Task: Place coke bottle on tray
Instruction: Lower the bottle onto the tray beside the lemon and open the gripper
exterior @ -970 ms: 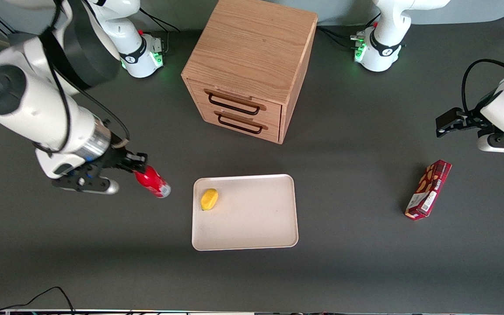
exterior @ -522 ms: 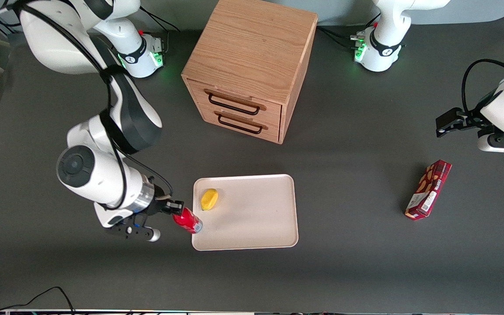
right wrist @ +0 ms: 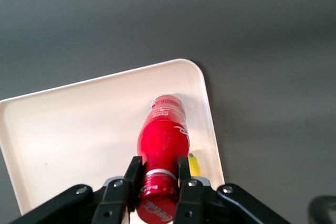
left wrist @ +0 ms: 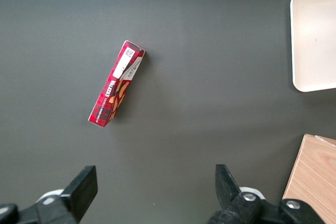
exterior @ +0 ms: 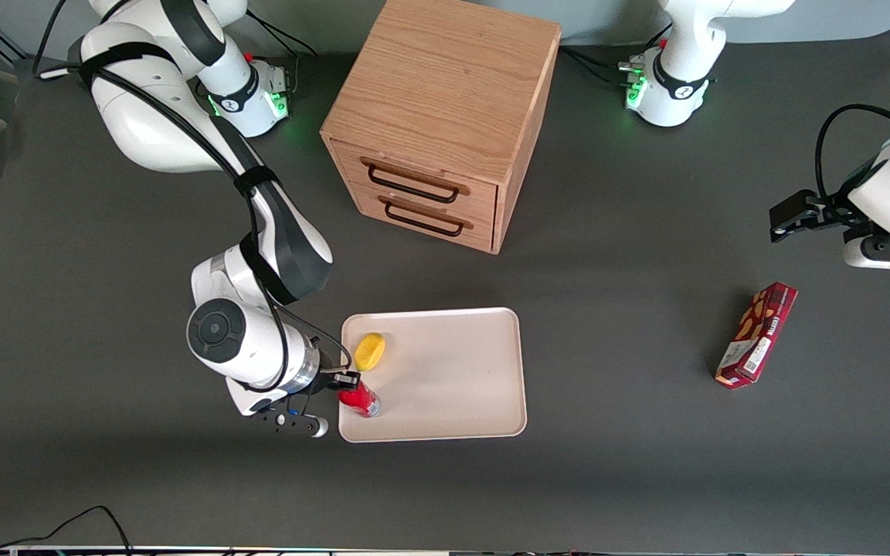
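Note:
The small red coke bottle hangs tilted over the cream tray, near the tray's corner toward the working arm. My right gripper is shut on the bottle's neck just below the red cap, fingers pressed on either side. The bottle's base points down at the tray surface; I cannot tell whether it touches. A yellow lemon-like object lies on the tray a little farther from the front camera than the bottle.
A wooden two-drawer cabinet stands farther from the front camera than the tray. A dark red snack box lies toward the parked arm's end of the table.
My right gripper carried the bottle from the bare table toward the tray and nearer the front camera; the bottle now hangs over the tray's corner, more upright than before.

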`<action>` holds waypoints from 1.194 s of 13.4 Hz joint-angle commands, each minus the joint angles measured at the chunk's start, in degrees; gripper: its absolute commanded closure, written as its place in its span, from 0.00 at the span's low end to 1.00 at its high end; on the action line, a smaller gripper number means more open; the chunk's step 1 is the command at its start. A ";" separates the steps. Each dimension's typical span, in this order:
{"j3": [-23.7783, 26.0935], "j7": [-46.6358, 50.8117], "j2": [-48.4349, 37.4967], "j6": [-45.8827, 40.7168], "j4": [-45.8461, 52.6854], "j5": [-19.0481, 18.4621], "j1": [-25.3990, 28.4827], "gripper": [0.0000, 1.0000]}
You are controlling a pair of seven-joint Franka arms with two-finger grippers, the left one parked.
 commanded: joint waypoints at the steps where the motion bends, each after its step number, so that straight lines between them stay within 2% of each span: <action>1: -0.69 2.19 1.56 -0.58 2.18 -0.13 0.92 1.00; 3: -0.69 2.19 1.56 -0.58 2.09 -0.13 0.92 1.00; 4: -0.69 2.37 1.56 -0.58 2.18 -0.22 0.84 0.93; 5: -0.69 2.37 1.30 -0.58 2.18 -0.22 0.57 0.63; 6: -0.69 2.54 0.69 -0.58 2.27 -0.22 0.31 0.04; 7: -0.60 2.55 -0.36 -0.58 2.53 -0.22 0.13 0.00; 12: -0.69 2.20 -12.99 -1.63 2.01 -0.22 -0.91 0.00; 16: -0.60 -2.79 -25.39 -20.49 -0.97 -0.83 -6.19 0.00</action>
